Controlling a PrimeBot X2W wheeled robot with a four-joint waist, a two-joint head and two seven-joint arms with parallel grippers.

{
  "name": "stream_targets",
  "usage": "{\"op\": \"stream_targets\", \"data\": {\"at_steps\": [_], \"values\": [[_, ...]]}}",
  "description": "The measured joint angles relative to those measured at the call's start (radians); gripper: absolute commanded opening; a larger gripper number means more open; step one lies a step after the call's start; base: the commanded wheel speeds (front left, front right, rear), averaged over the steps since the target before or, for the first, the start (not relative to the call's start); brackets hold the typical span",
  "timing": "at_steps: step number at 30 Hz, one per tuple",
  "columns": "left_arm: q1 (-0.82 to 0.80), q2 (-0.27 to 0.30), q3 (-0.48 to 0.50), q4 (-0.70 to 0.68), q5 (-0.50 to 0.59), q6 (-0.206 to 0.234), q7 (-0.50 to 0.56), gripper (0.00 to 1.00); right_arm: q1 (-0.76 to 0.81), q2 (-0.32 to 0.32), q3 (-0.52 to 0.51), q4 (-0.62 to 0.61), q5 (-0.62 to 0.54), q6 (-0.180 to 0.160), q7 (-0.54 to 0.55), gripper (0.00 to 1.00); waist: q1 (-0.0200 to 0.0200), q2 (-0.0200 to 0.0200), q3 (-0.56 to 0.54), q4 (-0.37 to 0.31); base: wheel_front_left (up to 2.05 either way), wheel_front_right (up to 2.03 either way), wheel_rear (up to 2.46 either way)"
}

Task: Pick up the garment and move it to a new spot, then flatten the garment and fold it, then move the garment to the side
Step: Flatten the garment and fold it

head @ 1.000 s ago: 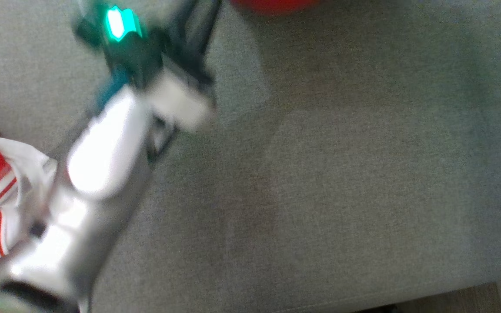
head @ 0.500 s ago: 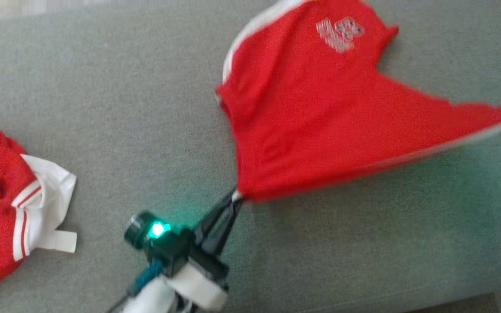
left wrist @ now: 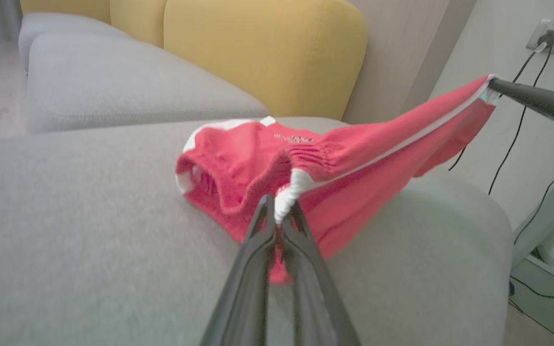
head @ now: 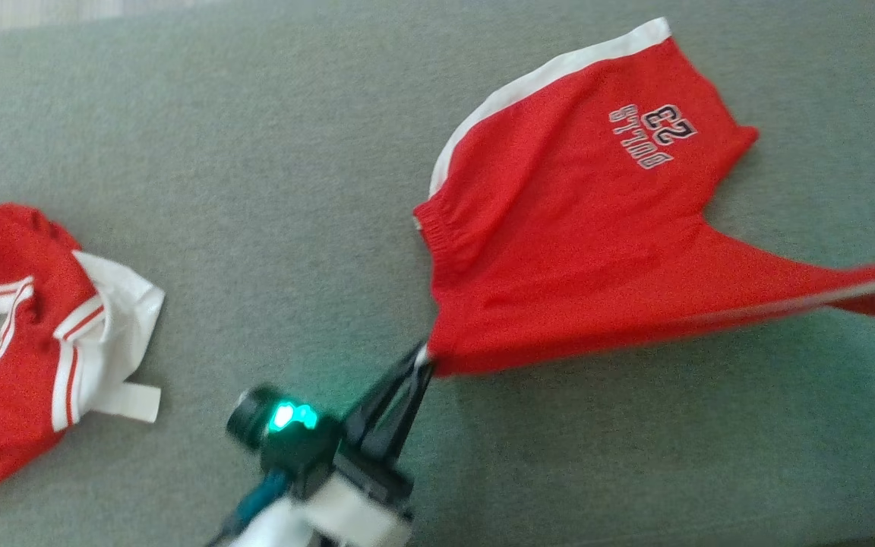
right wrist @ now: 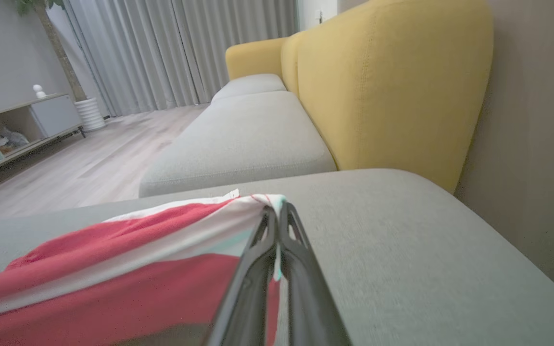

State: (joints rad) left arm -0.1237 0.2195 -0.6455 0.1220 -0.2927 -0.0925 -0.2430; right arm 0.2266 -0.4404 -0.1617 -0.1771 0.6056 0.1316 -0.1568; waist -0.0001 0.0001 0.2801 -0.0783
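Note:
The garment, red shorts [head: 582, 243] with white trim and a "BULLS 23" print, is stretched over the grey sofa seat [head: 255, 152]. My left gripper [head: 424, 357] is shut on its waistband corner, pinching the white edge [left wrist: 286, 194] between the closed fingers. The opposite end runs off the right edge of the head view. There my right gripper [right wrist: 277, 209] is shut on the white-striped hem, and its dark fingers [left wrist: 522, 96] hold that end raised above the seat. The middle of the shorts [left wrist: 238, 163] rests on the cushion.
A second red and white jersey [head: 12, 342] lies crumpled at the left of the seat. Yellow backrests [left wrist: 267, 53] stand behind the sofa. Cables [left wrist: 508, 144] hang on the wall past the right end. The sofa's front edge is close behind my left arm.
My left arm has drawn back toward the bottom of the head view, bringing the shorts into sight. Both grippers keep their hold, and the shorts' printed leg now lies nearer to me.

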Motion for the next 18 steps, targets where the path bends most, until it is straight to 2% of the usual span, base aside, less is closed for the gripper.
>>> {"op": "stream_targets", "data": {"at_steps": [4, 8, 13, 18], "values": [[-0.140, -0.059, 0.000, 0.039, -0.009, -0.006, 0.011, 0.00, -0.124, -0.022, -0.011, 0.028, 0.000, 0.000, 0.036, 0.00, 0.0002, 0.0000, 0.034, 0.030, 0.00, 0.00, 0.00], [-0.289, -0.111, 0.005, 0.107, -0.034, -0.013, 0.013, 0.00, -0.279, -0.084, 0.010, 0.088, 0.000, 0.000, 0.076, 0.00, 0.0003, 0.0000, 0.074, 0.059, 0.00, 0.00, 0.00], [-0.396, -0.137, 0.023, 0.214, -0.045, -0.013, 0.015, 0.00, -0.478, -0.151, 0.115, 0.203, 0.007, 0.000, 0.115, 0.00, 0.0004, -0.0001, 0.122, 0.089, 0.00, 0.00, 0.00], [-0.497, -0.164, 0.021, 0.317, -0.077, -0.013, 0.022, 0.00, -0.673, -0.223, 0.273, 0.371, 0.013, 0.000, 0.140, 0.00, 0.0004, -0.0001, 0.172, 0.127, 0.00, 0.00, 0.00]]}}
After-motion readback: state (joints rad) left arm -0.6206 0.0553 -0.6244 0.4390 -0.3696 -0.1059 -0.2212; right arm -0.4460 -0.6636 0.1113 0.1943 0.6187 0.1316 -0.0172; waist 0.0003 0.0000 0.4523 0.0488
